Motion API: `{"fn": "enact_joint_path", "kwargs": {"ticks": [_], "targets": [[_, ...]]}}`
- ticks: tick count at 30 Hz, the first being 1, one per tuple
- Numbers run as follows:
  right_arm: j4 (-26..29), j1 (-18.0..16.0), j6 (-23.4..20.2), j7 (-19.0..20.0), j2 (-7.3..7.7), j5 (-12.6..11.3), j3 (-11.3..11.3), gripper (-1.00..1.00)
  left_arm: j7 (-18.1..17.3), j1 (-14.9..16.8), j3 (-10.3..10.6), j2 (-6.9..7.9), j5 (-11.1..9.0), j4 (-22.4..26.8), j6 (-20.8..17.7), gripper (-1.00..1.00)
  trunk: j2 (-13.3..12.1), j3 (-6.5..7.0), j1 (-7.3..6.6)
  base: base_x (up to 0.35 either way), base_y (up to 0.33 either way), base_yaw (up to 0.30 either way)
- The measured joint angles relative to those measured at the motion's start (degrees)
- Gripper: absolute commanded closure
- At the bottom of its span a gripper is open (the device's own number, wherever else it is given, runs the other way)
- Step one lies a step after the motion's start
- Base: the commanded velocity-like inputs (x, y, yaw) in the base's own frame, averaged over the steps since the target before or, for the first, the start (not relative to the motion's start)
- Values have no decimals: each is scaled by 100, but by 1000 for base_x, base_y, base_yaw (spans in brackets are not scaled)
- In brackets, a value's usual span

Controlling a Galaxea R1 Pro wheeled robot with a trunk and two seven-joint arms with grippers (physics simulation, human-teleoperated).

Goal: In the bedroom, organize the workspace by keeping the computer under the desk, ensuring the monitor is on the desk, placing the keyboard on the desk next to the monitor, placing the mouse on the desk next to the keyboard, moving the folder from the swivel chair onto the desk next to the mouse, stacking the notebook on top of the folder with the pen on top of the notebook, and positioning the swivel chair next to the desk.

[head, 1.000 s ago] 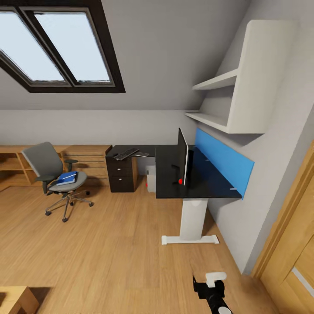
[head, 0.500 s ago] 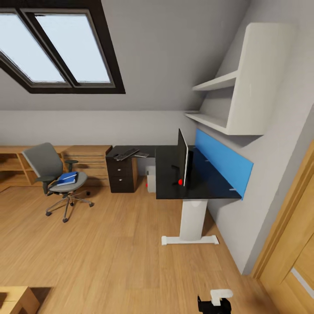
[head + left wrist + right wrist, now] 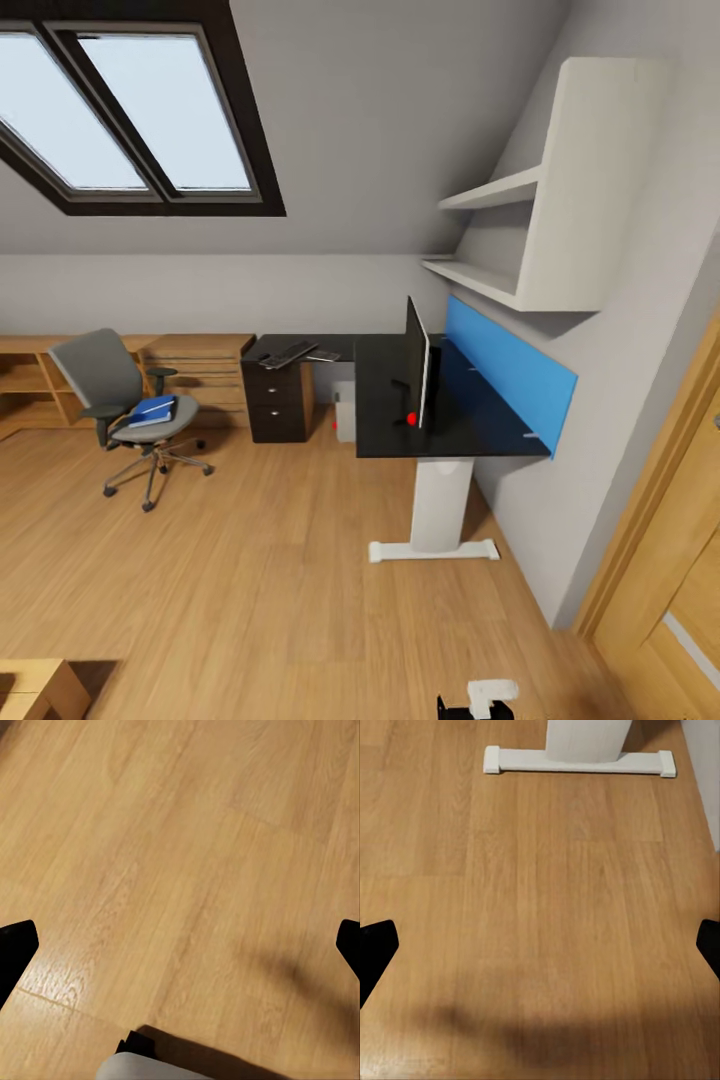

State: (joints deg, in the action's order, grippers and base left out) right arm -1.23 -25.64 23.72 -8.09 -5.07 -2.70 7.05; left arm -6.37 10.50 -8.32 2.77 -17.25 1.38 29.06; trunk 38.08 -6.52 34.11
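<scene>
The black L-shaped desk (image 3: 385, 415) stands against the right wall with its blue back panel. The monitor (image 3: 418, 362) stands upright on it, seen edge-on. The keyboard (image 3: 290, 352) lies on the far wing above the drawer unit, with a thin grey flat item (image 3: 324, 354) beside it. The computer (image 3: 345, 410) sits on the floor under the desk. Further left, the swivel chair (image 3: 120, 405) stands apart from the desk with the blue folder (image 3: 153, 408) on its seat. My left gripper (image 3: 180, 949) and right gripper (image 3: 540, 945) are open over bare floor. The desk's white foot (image 3: 577, 761) lies ahead of the right gripper.
A light wooden drawer chest (image 3: 200, 365) and low shelving line the back wall. White wall shelves (image 3: 520, 240) hang above the desk. A wooden door (image 3: 680, 560) is at the right, a wooden box (image 3: 35, 690) at the lower left. Part of my right arm (image 3: 480, 697) shows at the bottom edge.
My right arm has sunk toward the bottom edge of the head view. The view itself has shifted slightly. The furniture has not moved.
</scene>
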Motion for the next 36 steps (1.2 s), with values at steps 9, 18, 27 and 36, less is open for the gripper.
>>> {"fn": "enact_joint_path", "kwargs": {"ticks": [9,18,27,36], "targets": [[10,62,23,1,-22,7,-6,-100,-14,-1,-2,4,-2,1,-6,-100,0,0,0,0,8,-53],[11,66,16,4,-26,14,-6,-100,-22,0,-2,6,-4,1,-4,-100,0,0,-2,94,231,-16],[11,66,22,4,-17,14,-6,-100,-22,0,-1,3,-5,1,-4,-100,0,0,-2,143,287,-33],[11,66,22,5,-10,14,-6,-100,-22,0,6,8,-5,1,-1,-100,0,0,-2,150,295,-1]]}}
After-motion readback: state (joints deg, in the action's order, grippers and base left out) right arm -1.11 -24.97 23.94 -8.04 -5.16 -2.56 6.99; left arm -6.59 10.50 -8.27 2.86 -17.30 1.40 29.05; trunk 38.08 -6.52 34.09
